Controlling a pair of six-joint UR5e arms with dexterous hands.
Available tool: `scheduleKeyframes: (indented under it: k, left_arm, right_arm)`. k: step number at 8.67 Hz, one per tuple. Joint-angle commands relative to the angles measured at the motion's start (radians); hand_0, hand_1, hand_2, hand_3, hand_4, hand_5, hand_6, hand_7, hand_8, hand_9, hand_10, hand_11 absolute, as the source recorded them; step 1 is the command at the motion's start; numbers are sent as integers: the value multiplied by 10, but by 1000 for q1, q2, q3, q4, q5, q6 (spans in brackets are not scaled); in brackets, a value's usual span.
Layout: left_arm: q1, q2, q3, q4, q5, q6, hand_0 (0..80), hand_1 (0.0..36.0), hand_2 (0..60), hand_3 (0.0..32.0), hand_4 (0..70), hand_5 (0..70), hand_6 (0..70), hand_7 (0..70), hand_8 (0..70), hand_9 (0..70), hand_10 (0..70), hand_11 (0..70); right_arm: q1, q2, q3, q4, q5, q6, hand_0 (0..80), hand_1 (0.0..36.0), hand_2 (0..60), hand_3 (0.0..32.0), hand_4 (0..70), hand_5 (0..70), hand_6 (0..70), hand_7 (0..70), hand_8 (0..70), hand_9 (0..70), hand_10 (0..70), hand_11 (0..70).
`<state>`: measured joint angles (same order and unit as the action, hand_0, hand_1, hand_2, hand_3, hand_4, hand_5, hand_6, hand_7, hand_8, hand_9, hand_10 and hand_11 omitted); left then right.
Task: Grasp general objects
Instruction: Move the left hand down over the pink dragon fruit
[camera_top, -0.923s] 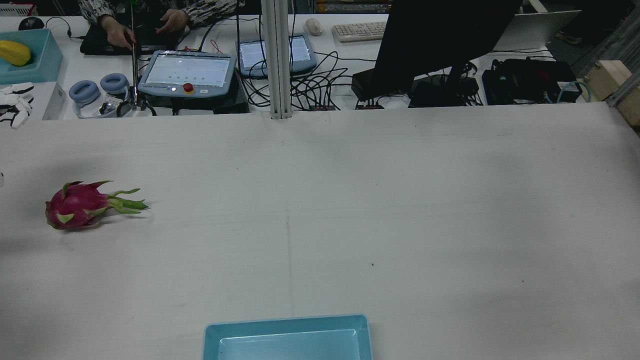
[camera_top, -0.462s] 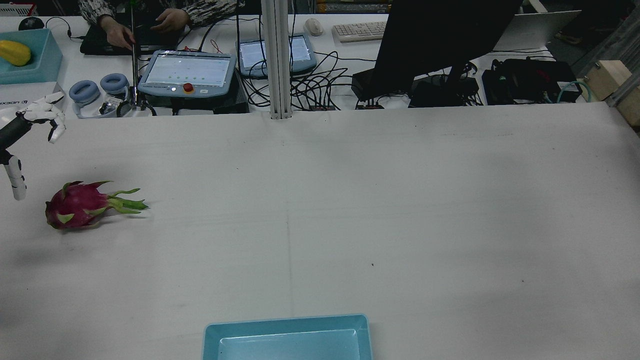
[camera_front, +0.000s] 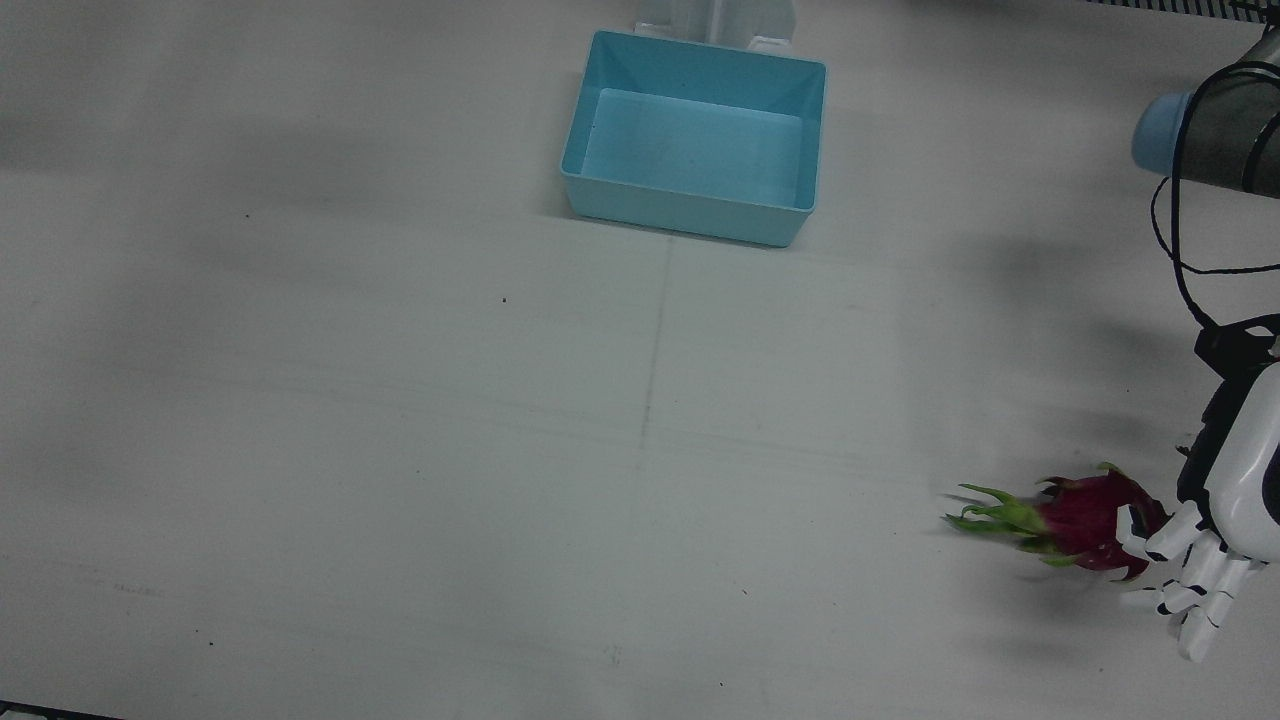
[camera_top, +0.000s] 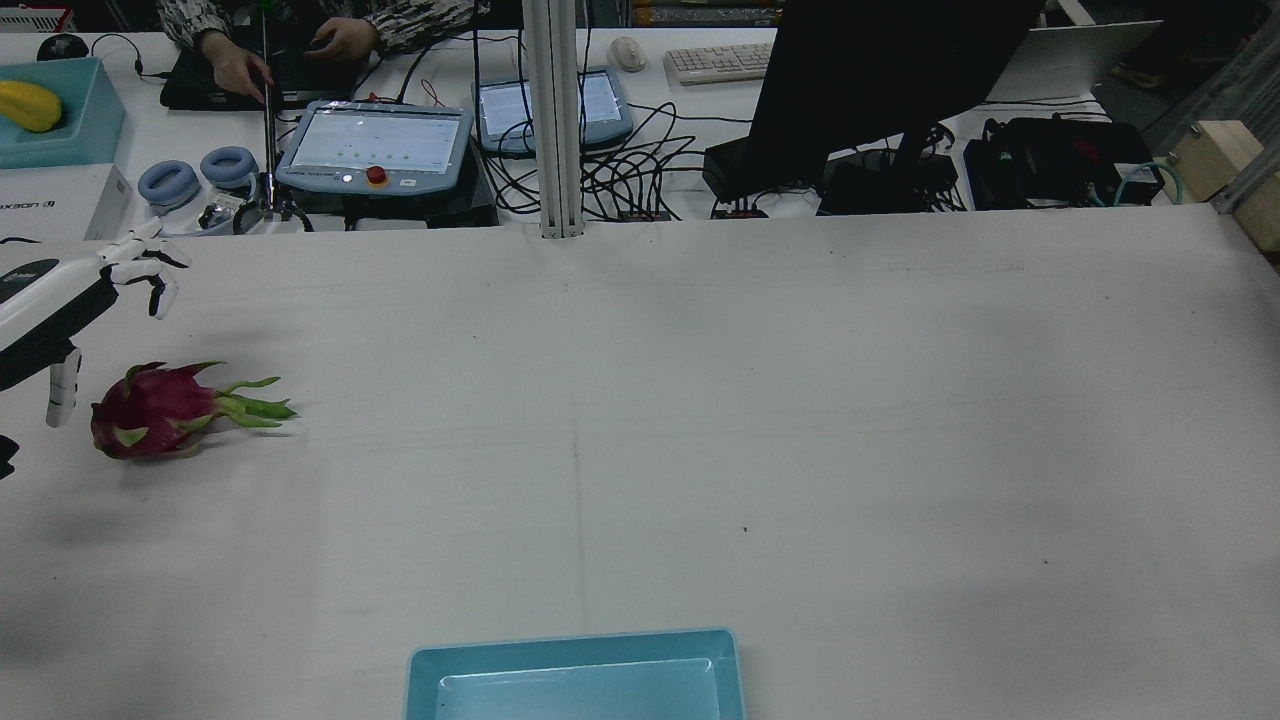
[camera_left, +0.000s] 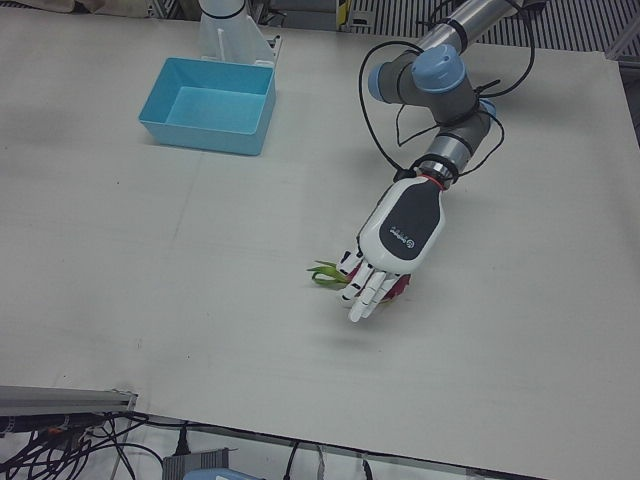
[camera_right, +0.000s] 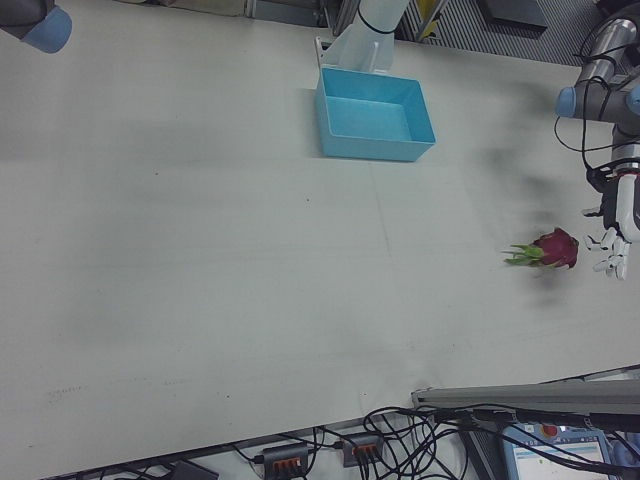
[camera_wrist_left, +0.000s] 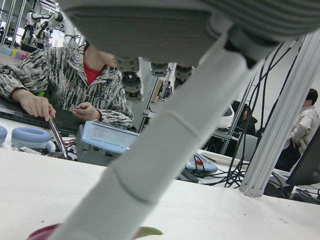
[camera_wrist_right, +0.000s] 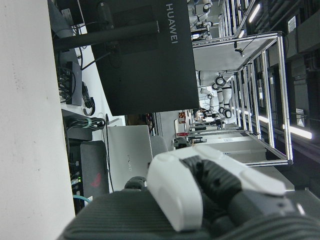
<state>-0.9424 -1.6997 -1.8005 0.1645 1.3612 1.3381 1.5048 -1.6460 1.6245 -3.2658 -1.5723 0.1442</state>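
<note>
A magenta dragon fruit (camera_top: 150, 412) with green leaf tips lies on the white table at the robot's left; it also shows in the front view (camera_front: 1085, 515) and the right-front view (camera_right: 555, 248). My left hand (camera_top: 60, 300) hovers open just above and beside the fruit's round end, fingers (camera_front: 1195, 585) spread, holding nothing. In the left-front view the hand (camera_left: 395, 245) covers most of the fruit, leaving the green tips (camera_left: 325, 273) showing. Whether it touches the fruit I cannot tell. My right hand (camera_wrist_right: 200, 190) shows only in its own view, too partly to judge.
A light blue empty bin (camera_front: 690, 215) stands near the robot's side at the table's middle, also in the rear view (camera_top: 570, 650). Beyond the far table edge are teach pendants (camera_top: 375, 145), cables, a monitor (camera_top: 880, 90) and a seated person (camera_wrist_left: 65, 85).
My left hand has come in from the rear view's left edge and moved right and lower toward the dragon fruit. The fruit has not moved.
</note>
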Motion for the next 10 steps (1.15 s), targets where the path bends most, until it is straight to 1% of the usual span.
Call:
scheduleKeyframes:
  k: [1,2,3,4,5,6,8,9,10]
  left_arm:
    - [4,0,15,20,-1,41,800,360,600,64,76,225,0,362,0,58,0,0]
    - [4,0,17,20,-2,61,800,360,600,152,39,0,0,316,0,49,0,0]
    - [19,0,17,21,-2,76,800,360,600,182,0,0,0,264,0,38,0,0]
    - [63,-6,35,23,-7,78,800,360,600,194,0,0,0,258,0,37,0,0]
    - [92,-38,70,29,-22,91,800,360,600,198,0,0,0,260,0,38,0,0]
    - [100,-54,85,38,-45,98,800,360,600,198,0,0,0,237,0,33,0,0]
    - [100,-55,95,37,-53,101,800,360,600,194,0,0,0,246,0,35,0,0]
    - [102,-58,122,29,-74,111,800,360,600,190,0,0,0,248,0,35,0,0]
    - [117,-58,133,32,-83,112,800,360,600,192,0,0,0,257,0,37,0,0]
  right_arm:
    - [0,-2,0,0,0,0,0,0,0,0,0,0,0,0,0,0,0,0]
    - [0,0,0,0,0,0,0,0,0,0,0,0,0,0,0,0,0,0]
    - [0,0,0,0,2,0,0,0,0,0,0,0,0,0,0,0,0,0]
    - [0,0,0,0,0,0,0,0,0,0,0,0,0,0,0,0,0,0]
    - [0,0,0,0,2,0,0,0,0,0,0,0,0,0,0,0,0,0]
    - [0,0,0,0,0,0,0,0,0,0,0,0,0,0,0,0,0,0]
    - [0,0,0,0,0,0,0,0,0,0,0,0,0,0,0,0,0,0]
    - [0,0,0,0,0,0,0,0,0,0,0,0,0,0,0,0,0,0]
    - [0,0,0,0,0,0,0,0,0,0,0,0,0,0,0,0,0,0]
